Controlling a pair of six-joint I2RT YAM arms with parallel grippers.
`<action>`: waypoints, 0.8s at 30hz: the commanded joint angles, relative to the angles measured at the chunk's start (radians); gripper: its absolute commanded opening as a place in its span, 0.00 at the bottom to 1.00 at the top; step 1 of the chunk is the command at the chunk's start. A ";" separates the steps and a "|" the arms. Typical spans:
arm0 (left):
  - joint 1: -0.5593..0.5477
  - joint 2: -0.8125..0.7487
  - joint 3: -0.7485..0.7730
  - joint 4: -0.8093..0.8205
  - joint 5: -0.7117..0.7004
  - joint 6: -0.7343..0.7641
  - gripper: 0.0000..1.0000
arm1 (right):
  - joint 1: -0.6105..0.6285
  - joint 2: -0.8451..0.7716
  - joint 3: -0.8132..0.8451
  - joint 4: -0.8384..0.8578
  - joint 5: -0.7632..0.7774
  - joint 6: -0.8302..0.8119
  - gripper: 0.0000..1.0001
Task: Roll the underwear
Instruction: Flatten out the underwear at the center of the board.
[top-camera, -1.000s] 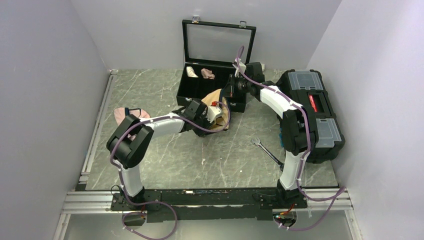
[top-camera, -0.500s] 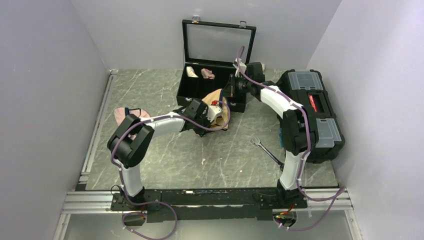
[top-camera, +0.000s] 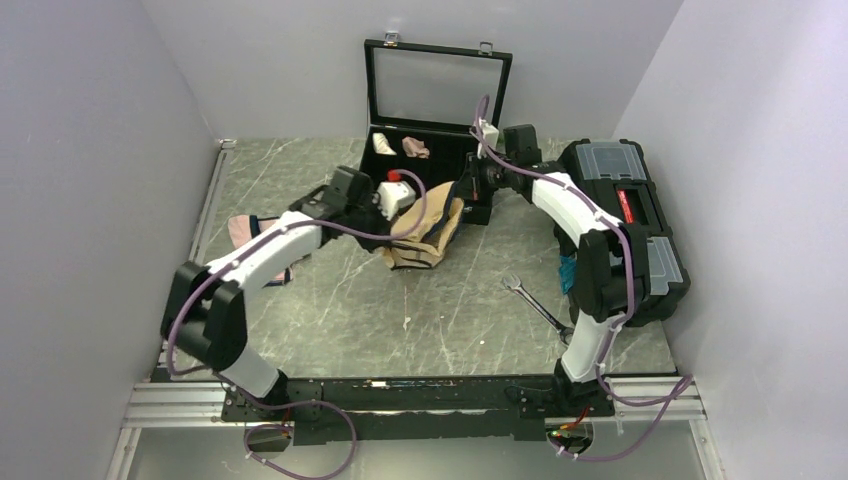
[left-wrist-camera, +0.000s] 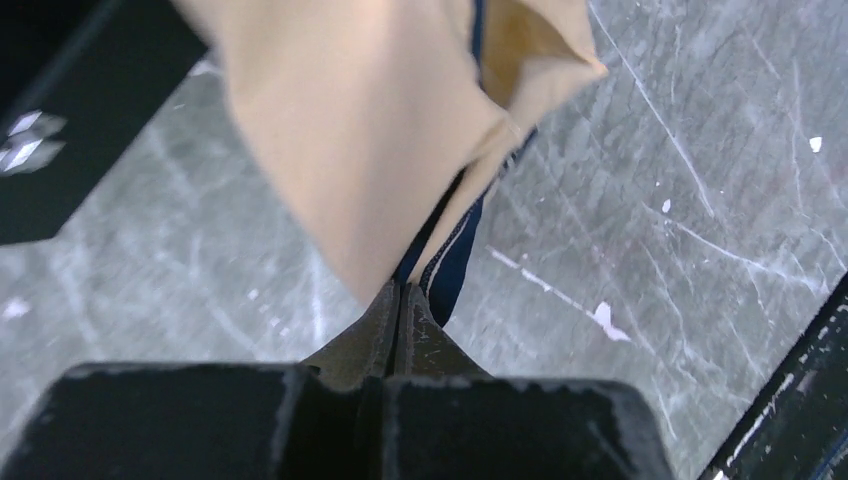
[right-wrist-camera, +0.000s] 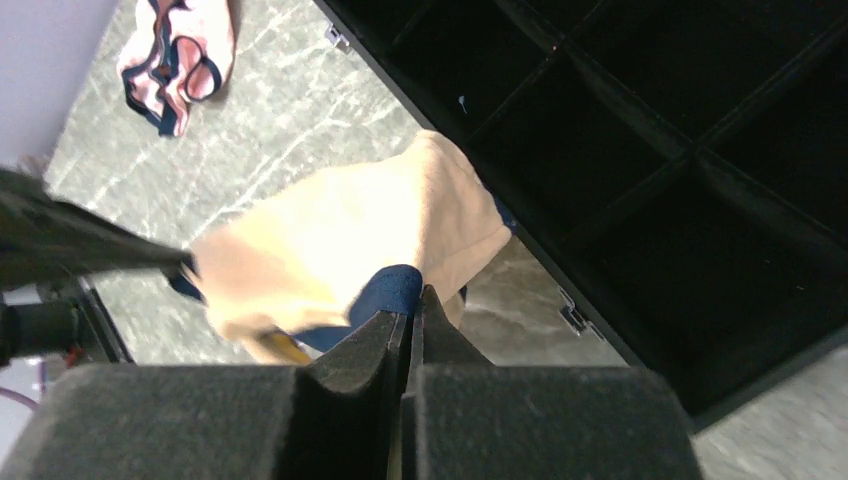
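Swung leftward, left tool (left-wrist-camera: 400, 297) (right tool (right-wrist-camera: 411, 303) likewise) grips the underwear (top-camera: 426, 238), fully closed.

You have the open case (top-camera: 372, 180) at upper centre of the overhead view, with two fabric rolls (top-camera: 383, 143) in its back-left compartments. Just in front of the case, the underwear (top-camera: 425, 232) sits between the left gripper (top-camera: 410, 203) on its left and the right gripper (top-camera: 463, 190) on its right. The toolbox (top-camera: 625, 215) stands at the right edge, and the wrench (top-camera: 530, 298) lies on the table (top-camera: 330, 310) left of it. Another pair (top-camera: 245, 232) lies at middle left, partly behind the left arm.
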 joint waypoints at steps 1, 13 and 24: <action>0.105 -0.141 0.053 -0.139 0.097 0.064 0.00 | -0.010 -0.112 0.037 -0.121 0.033 -0.183 0.00; 0.253 -0.217 0.160 -0.326 0.124 0.163 0.00 | -0.010 -0.295 0.009 -0.216 0.148 -0.262 0.00; 0.170 -0.256 0.166 -0.557 0.285 0.319 0.00 | -0.009 -0.442 -0.097 -0.472 -0.066 -0.494 0.00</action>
